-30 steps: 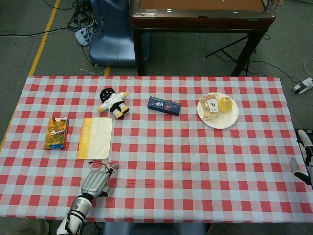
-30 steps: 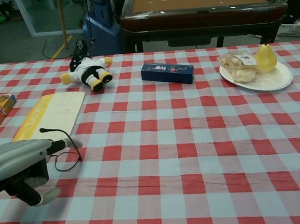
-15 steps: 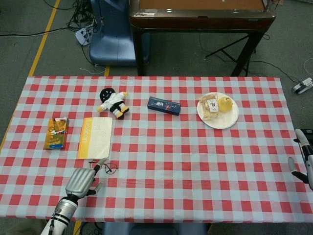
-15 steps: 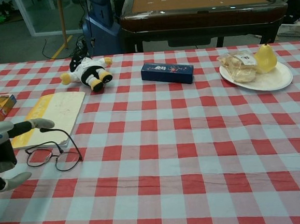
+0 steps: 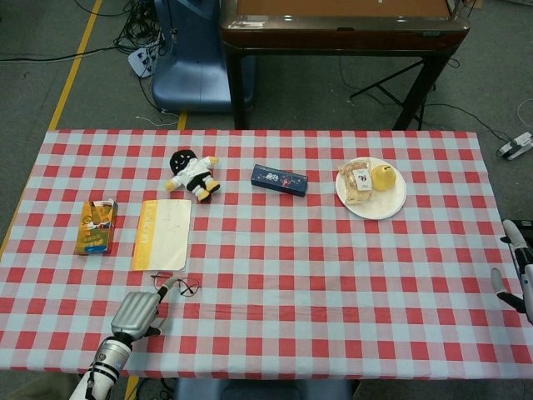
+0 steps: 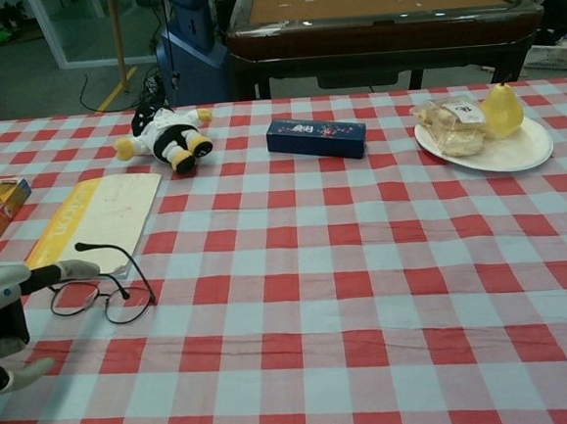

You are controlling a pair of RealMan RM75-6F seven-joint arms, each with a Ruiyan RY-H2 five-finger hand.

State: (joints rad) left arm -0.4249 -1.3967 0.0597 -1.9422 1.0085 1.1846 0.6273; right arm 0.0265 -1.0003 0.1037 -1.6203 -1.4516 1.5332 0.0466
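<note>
Starting at the far left: orange box (image 5: 95, 227) lying flat on the checked tabletop (image 5: 283, 275), yellow notebook (image 5: 162, 234) sitting just beside it on the right. Below those, left hand (image 5: 138, 311) hovering low near the front edge, fingers apart and holding nothing, one fingertip stretching out toward the glasses (image 5: 177, 286). Looking from the chest view like that fingertip (image 6: 77, 269) is touching or nearly touching the near temple arm, but too close to call either way.

Glasses (image 6: 105, 290) resting on the tabletop right at the notebook's lower right corner, thin dark wire frame, one temple arm sticking up. Lying up and to the right of the left hand, just beside it, with the long axis running roughly left-right across the tabletop. Definitely the left hand's reach, since the other one is way off.

Moving along the back: plush doll (image 5: 192, 174) flopped on its side, dark blue box (image 5: 280, 180) mid-table, then white plate (image 5: 391, 207) carrying a wrapped bread and a yellow pear.

Far right: right hand (image 5: 518, 267) hanging off the tabletop's edge, fingers spread, gripping nothing, well apart from the glasses.
</note>
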